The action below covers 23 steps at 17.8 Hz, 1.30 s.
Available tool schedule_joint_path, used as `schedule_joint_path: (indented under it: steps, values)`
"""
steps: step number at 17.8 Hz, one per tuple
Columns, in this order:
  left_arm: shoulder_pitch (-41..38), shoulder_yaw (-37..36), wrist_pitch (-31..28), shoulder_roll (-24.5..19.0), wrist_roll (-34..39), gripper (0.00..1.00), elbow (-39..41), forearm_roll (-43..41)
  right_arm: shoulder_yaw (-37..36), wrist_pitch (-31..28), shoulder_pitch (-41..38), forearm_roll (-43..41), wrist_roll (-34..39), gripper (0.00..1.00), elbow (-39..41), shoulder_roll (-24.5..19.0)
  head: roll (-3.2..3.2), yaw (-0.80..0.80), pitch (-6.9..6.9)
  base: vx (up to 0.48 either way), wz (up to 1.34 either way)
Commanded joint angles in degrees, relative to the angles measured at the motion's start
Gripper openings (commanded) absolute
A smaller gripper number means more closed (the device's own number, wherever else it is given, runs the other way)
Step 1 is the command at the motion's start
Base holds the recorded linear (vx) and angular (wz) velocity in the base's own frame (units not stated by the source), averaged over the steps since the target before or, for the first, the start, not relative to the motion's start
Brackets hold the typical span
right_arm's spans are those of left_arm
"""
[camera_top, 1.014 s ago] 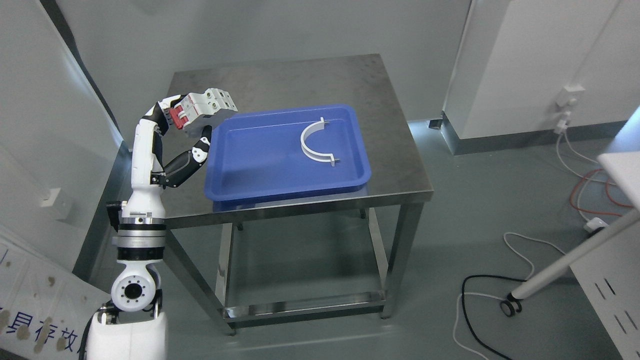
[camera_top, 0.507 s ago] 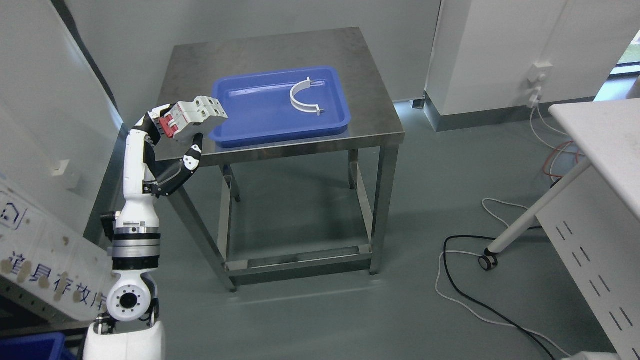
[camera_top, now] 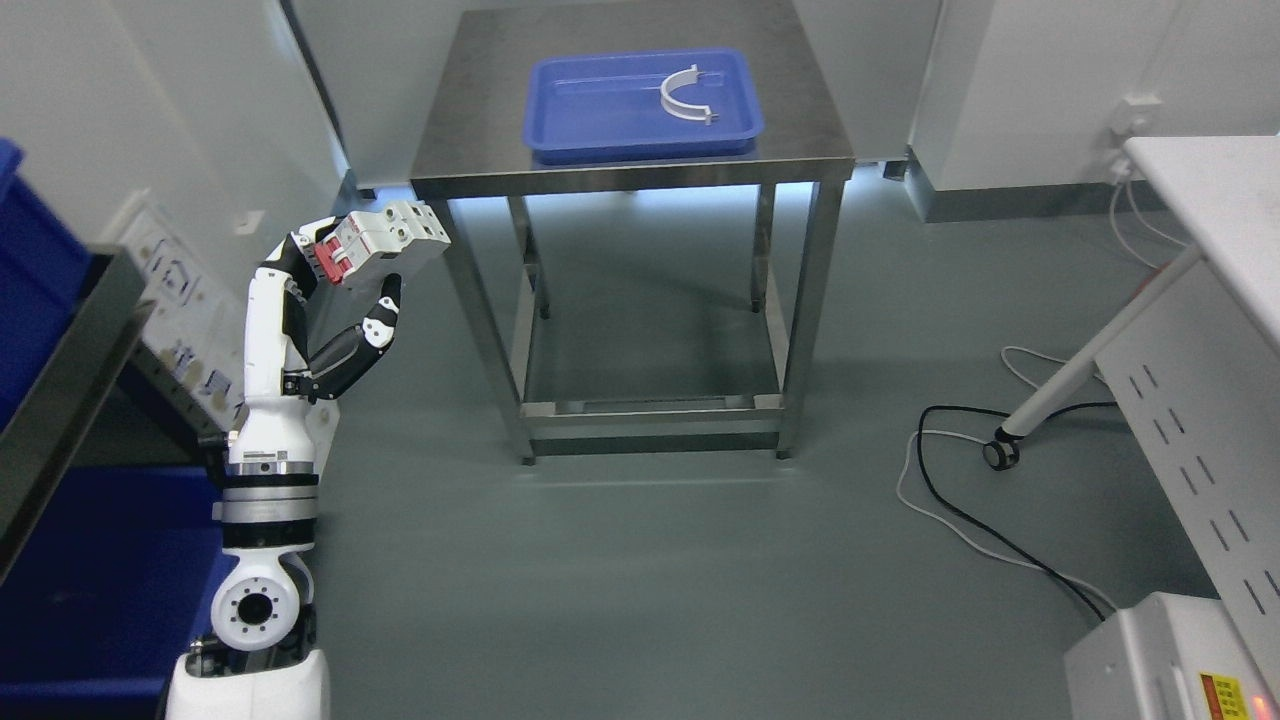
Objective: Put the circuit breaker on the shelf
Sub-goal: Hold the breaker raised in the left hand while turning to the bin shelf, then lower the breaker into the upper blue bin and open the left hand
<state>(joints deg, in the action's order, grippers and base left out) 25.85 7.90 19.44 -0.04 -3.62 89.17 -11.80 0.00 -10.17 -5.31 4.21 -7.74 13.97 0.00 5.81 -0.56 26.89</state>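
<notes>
**Breaker in hand, shelf not reached**

Head view: The left robot hand (camera_top: pixel 345 290) was shut tight around the circuit breaker (camera_top: pixel 378 243). The breaker was white and grey with red switches at one end. It was up in the air, lying on its side, with the red end pointing to the left. The top fingers (camera_top: pixel 300 247) curled over the red end, and the thumb (camera_top: pixel 377 318) reached up from below to prop the grey body.

The picking-up part looked done, because the breaker was off the table (camera_top: pixel 480 150) and well away from it. The table stood far off at the top of the picture. On it sat a blue tray (camera_top: pixel 590 110) with just a white curved clamp (camera_top: pixel 685 95) inside.

The putting-down part was not done. A dark shelf edge (camera_top: pixel 60 370) and blue bins (camera_top: pixel 30 240) showed at the left side of the picture, near the arm. I think that is where the breaker should go. The breaker was not on it and not touching it.

The left arm stood up from the bottom left, straight and tall, with the hand bent over at the top like a hook. The right arm did not show at all.
</notes>
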Motion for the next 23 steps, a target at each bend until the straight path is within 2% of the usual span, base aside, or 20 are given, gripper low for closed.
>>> schedule_joint_path:
  steps: [1, 4, 7, 10, 13, 15, 17, 19, 23]
  values:
    - [1.5, -3.1, 0.9, -1.0, -0.1, 0.22, 0.4, 0.2, 1.1, 5.6, 0.0, 0.0, -0.1, 1.00, 0.0, 1.0, 0.00, 0.00, 0.00, -0.461, 0.37]
    - [8.7, -3.9, -2.6, -1.0, 0.2, 0.22, 0.3, 0.2, 1.1, 5.6, 0.0, 0.0, -0.1, 1.00, 0.0, 1.0, 0.00, 0.00, 0.00, -0.380, 0.83]
    - [11.0, -4.0, -5.0, -1.0, -0.1, 0.22, 0.3, 0.2, 1.1, 5.6, 0.0, -0.1, -0.1, 1.00, 0.0, 1.0, 0.00, 0.00, -0.01, -0.286, 1.26]
    - [17.4, -5.8, -12.0, -1.0, -0.7, 0.22, 0.2, 0.2, 1.1, 5.6, 0.0, 0.0, -0.1, 1.00, 0.0, 1.0, 0.00, 0.00, -0.02, -0.268, 1.32]
    - [24.0, -10.7, -19.9, -1.0, -1.7, 0.22, -1.7, -0.1, 1.1, 5.6, 0.0, 0.0, -0.1, 1.00, 0.0, 1.0, 0.00, 0.00, -0.03, -0.171, 1.31]
    - [26.2, -14.1, -20.7, -1.0, -6.0, 0.22, -7.6, -0.8, 1.1, 5.6, 0.0, 0.0, 0.0, 1.00, 0.0, 1.0, 0.00, 0.00, -0.03, -0.106, 1.28]
    - [28.7, -15.0, -20.7, -1.0, -9.3, 0.22, -14.9, -4.9, 1.1, 5.7, 0.0, 0.0, -0.1, 1.00, 0.0, 1.0, 0.00, 0.00, -0.03, -0.015, 1.03]
    - [32.5, -14.5, -20.6, -1.0, -9.6, 0.23, -24.6, -10.9, 1.1, 5.6, 0.0, 0.0, 0.0, 1.00, 0.0, 1.0, 0.00, 0.00, -0.03, 0.028, 0.75]
    - [39.6, -15.2, -20.3, -1.0, -9.9, 0.24, -40.3, -16.4, 1.1, 5.7, 0.0, 0.0, -0.1, 1.00, 0.0, 1.0, 0.00, 0.00, -0.05, 0.053, 0.42]
